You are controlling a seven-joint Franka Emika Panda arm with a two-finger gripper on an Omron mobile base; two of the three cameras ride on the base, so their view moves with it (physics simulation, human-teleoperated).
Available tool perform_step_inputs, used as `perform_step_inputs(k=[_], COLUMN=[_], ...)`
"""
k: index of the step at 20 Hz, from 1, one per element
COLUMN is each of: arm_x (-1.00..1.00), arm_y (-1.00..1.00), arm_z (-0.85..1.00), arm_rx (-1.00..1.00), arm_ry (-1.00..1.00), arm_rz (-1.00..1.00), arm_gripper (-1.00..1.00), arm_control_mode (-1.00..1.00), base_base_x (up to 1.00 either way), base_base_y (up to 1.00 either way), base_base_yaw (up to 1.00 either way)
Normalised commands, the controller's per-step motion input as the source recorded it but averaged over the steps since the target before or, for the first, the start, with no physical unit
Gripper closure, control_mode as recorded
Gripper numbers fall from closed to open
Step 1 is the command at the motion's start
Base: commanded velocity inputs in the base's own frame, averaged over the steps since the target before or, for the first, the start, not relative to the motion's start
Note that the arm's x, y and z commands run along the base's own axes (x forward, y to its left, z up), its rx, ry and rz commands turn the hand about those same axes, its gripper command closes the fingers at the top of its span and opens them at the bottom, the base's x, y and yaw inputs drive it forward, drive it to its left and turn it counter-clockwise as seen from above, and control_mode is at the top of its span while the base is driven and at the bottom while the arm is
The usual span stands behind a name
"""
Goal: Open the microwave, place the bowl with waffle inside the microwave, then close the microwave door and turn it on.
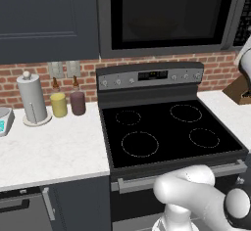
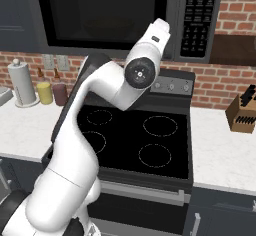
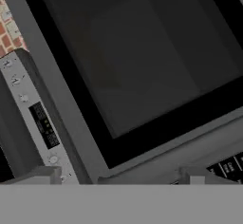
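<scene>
While the white arm (image 2: 100, 95) reaches up from in front of the stove (image 1: 166, 132), its fingers (image 3: 47, 174) point at the microwave (image 2: 115, 15) hung straight above the stove. They stand wide apart and hold nothing. Their two blunt grey tips sit near the right edge of the door (image 1: 166, 14), and I cannot tell whether they touch it.

The microwave is a broad charcoal box. Its door is shut: a flat matte grey frame round a big pane of glossy black glass. Behind the glass a faint rounded brownish shape (image 1: 152, 30) shows, too dim to say for sure that it is the bowl. A black panel (image 2: 199, 20) with rows of small pale buttons sits at the right end, above the stove's right edge.

The stove has a smooth black glass top with four thin ring outlines and a grey back rail of little knobs. A speckled white stone surface (image 1: 54, 147) runs to either side of it, backed by red brick. Left of the stove stand a maroon jar (image 1: 77, 103), a yellow jar (image 1: 59, 104) and an upright roll of paper towel (image 1: 32, 98). Right of the stove sits a slanted wooden knife block (image 2: 242, 112).
</scene>
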Motion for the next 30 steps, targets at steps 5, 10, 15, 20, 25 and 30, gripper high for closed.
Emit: perform_step_inputs(k=[5,10,15,20,25,30], arm_x=[-0.02,0.0,0.01,0.09,0.14,0.12], arm_y=[-0.91,-0.38,-0.02,0.0,0.1,0.16], arm_z=[-0.24,-0.45,-0.29,-0.08,0.0,0.0], arm_rx=[0.0,0.0,0.0,0.0,0.0,0.0], arm_ry=[0.06,0.08,0.01,0.0,0.0,0.01], arm_rz=[0.0,0.03,0.15,0.15,0.09,0.04], arm_gripper=[-1.0,-1.0,-1.0,-1.0,-1.0,-1.0], arm_control_mode=[-1.0,-1.0,-1.0,-1.0,-1.0,-1.0], base_base_x=[0.0,0.0,0.0,0.0,0.0,0.0], base_base_y=[0.0,0.0,0.0,0.0,0.0,0.0], base_base_yaw=[0.0,0.0,0.0,0.0,0.0,0.0])
